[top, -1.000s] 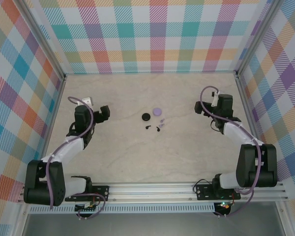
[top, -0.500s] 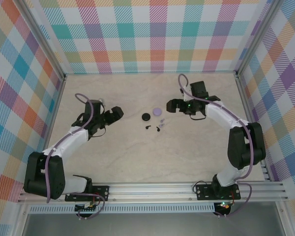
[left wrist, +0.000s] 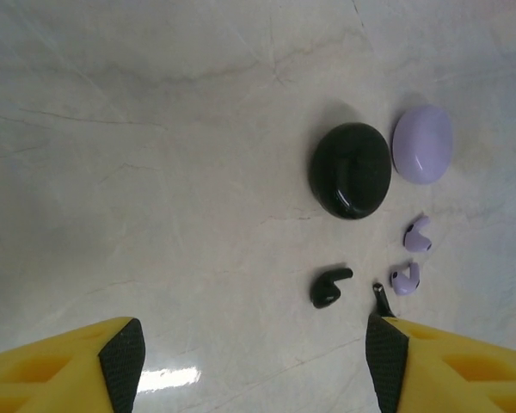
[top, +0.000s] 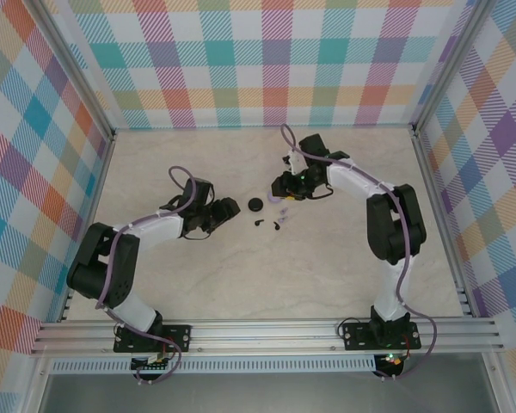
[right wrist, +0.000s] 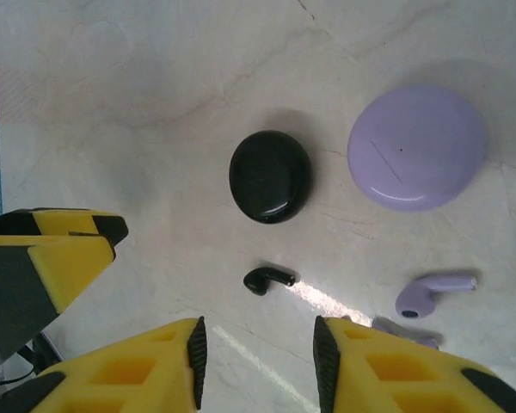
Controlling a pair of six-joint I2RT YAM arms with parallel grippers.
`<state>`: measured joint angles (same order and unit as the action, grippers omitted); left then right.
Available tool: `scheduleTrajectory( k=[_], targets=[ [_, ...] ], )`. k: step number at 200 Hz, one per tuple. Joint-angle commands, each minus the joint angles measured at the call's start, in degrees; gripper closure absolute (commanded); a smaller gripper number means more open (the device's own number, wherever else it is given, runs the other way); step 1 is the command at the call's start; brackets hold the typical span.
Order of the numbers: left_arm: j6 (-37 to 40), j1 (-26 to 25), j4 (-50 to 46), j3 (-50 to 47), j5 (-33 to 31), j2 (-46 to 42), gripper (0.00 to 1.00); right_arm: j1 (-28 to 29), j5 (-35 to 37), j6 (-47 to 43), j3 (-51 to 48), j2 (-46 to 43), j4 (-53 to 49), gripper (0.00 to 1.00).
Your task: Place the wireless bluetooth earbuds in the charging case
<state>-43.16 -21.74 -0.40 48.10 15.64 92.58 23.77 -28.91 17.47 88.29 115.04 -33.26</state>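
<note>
Marble-look beige table [top: 241, 284] inside a booth of pastel plaid walls [top: 275, 69], seen from above. Two dark robot arms reach in from either side toward a small cluster at the middle, apparently so both can work on the same tiny parts.

The left gripper [left wrist: 251, 348] hovers low just left of the cluster, its yellow fingers spread wide with nothing between them. The right gripper [right wrist: 258, 348] hangs above the cluster, fingers parted more narrowly and also empty, roughly lined up over a black earbud.

Two round, pebble-shaped cases lie just beside each other, not touching: the black charging case [left wrist: 352, 170] and the lavender charging case [right wrist: 417, 146]. Both look closed, so a lid would likely need lifting before anything goes in.

The wireless bluetooth earbuds [right wrist: 432, 295] lie loose on the table just on the near side of the cases, none inserted. One black earbud [right wrist: 268, 279] lies on its side, a second black earbud [left wrist: 381, 299] is half hidden behind one finger of the left gripper, and two lavender earbuds [left wrist: 417, 233] sit close together.

No brand name, label or writing is readable; the lavender lid shows just a faint line and a tiny dot.
</note>
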Motion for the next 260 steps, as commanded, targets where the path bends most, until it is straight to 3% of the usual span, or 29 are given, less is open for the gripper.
scheduleTrajectory(
  k=[1, 60, 100, 260],
  targets=[
    [-3.11, -0.48, 5.91, 1.53, 1.75, 2.2, 0.37, 0.97, -1.03, 1.72, 4.38, 2.67, -3.74, 0.66],
    [-5.13, -0.59, 10.68, 4.21, 3.29, 8.66, 0.46, 2.88, 1.04, 2.07, 15.99, 11.84, -10.78, 0.78],
    [-7.03, -0.81, 14.96, 4.91, 5.34, 12.42, 0.48, 3.63, 1.52, 2.82, 20.11, 15.77, -12.8, 0.78],
    [-8.74, -2.6, 16.3, 10.37, 8.13, 20.51, 0.55, 4.53, 3.14, 6.65, 26.32, 22.59, -15.19, 0.82]
  ],
)
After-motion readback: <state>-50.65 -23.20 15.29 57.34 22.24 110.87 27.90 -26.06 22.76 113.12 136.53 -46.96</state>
